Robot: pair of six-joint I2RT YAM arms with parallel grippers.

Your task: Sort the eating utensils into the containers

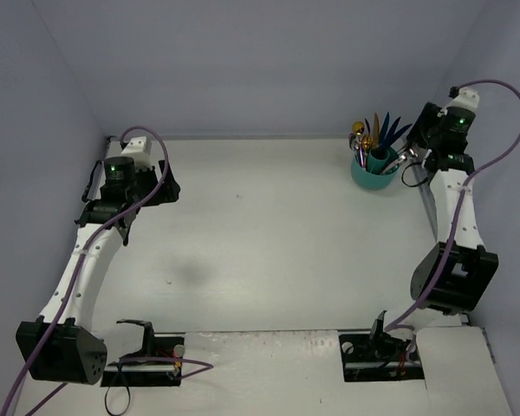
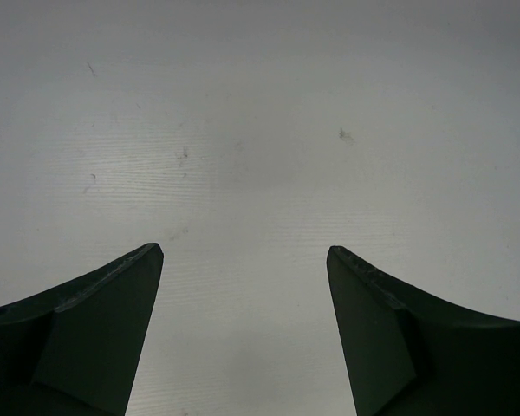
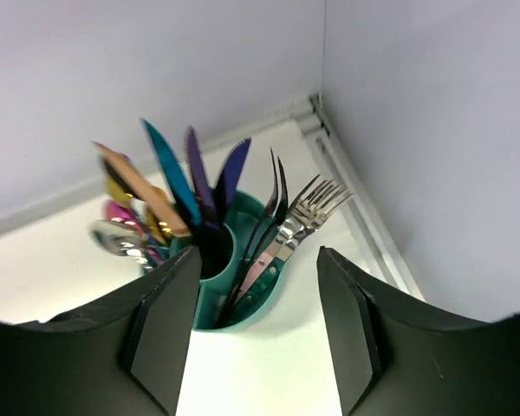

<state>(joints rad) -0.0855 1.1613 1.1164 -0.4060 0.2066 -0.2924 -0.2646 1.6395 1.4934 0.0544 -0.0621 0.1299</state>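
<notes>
1. Surface: a flat, matte white table (image 1: 269, 225) with faint scuffs and specks. Plain pale grey-lilac walls (image 1: 243, 61) enclose it at the back and both sides.
2. Landmark: a round teal plastic caddy (image 1: 373, 184) with curved inner dividers stands upright on the table, near the corner where two walls meet. A raised white trim strip (image 3: 347, 165) runs along the wall foot just behind the caddy.
3. Slim, glossy metal eating utensils (image 1: 377, 130) all stand in the caddy, working ends up and fanning above its rim.
4. Serrated knives (image 3: 186, 178) in teal, dark blue and copper rise from its middle. Silver and black forks (image 3: 308, 208) lean at one side, and pink, gold and silver spoons (image 3: 121, 230) at the other.
5. The right gripper (image 3: 258, 256) hangs just beside the caddy, its dark, smooth fingers parted and holding nothing.
6. The left gripper (image 2: 243, 251) is well apart from the caddy, across the table, its jaws spread wide over bare surface and gripping nothing.
</notes>
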